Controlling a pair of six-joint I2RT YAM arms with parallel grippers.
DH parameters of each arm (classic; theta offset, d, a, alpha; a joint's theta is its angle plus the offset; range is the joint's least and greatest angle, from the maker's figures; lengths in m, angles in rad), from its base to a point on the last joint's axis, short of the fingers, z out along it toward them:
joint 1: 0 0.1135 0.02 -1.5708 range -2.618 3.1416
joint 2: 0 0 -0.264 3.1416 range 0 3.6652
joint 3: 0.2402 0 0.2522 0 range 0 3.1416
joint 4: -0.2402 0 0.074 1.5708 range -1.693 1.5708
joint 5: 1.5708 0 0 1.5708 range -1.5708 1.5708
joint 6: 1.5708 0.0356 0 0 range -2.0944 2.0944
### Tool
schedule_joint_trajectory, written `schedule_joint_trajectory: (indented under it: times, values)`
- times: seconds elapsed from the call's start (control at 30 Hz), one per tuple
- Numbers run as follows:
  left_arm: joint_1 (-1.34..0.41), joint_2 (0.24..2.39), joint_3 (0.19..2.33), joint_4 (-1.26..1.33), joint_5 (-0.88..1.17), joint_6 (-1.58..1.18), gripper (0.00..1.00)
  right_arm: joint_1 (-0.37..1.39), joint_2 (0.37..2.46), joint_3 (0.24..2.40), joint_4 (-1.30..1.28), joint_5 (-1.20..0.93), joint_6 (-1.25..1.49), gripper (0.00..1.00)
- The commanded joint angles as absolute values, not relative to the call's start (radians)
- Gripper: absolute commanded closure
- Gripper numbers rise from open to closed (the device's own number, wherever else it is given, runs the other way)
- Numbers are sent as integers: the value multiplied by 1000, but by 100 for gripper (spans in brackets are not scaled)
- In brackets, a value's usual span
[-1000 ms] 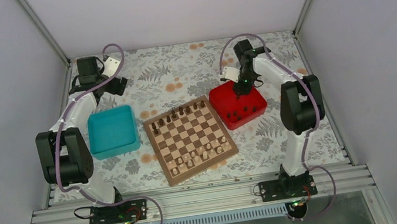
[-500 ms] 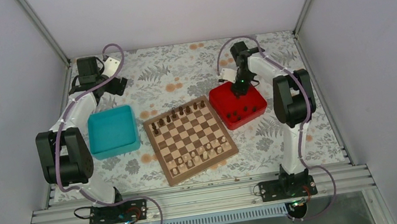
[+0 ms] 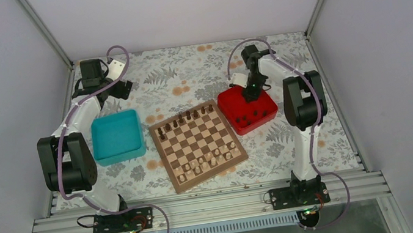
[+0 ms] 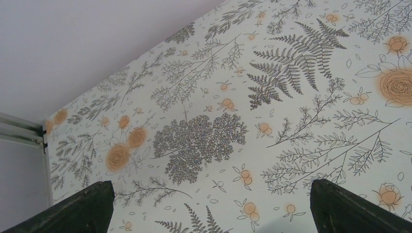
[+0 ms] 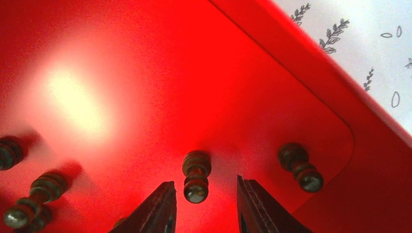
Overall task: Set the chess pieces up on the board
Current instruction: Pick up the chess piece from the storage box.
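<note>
Straddling dark pawn [image 5: 197, 167] standing in red tray [image 5: 311, 63], right hand [image 5: 204, 181] part-open, not gripping; centring on stem, closing gently against tipping.

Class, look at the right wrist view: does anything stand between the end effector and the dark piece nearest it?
Nothing visible: the piece stands on the tray floor, right between the end effector's open jaws.
</note>
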State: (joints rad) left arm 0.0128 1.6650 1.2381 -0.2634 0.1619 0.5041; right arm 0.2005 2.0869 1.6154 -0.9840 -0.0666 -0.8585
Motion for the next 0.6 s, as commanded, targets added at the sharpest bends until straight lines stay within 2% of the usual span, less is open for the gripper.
schedule_joint_trajectory:
  times: [0.0, 0.23, 0.4, 0.57]
  values:
    - [9, 1666, 1231, -244, 173, 498, 0, 192, 2114, 1640, -990, -87, -848, 67]
    - [9, 1664, 1229, -245, 174, 499, 0, 191, 2133, 1651, -1007, -93, -848, 78]
    - [9, 1662, 1228, -245, 174, 496, 0, 192, 2101, 1660, -1020, -97, -848, 89]
    - [9, 1658, 1224, -241, 182, 496, 0, 216, 2039, 1693, -1082, -71, -836, 92]
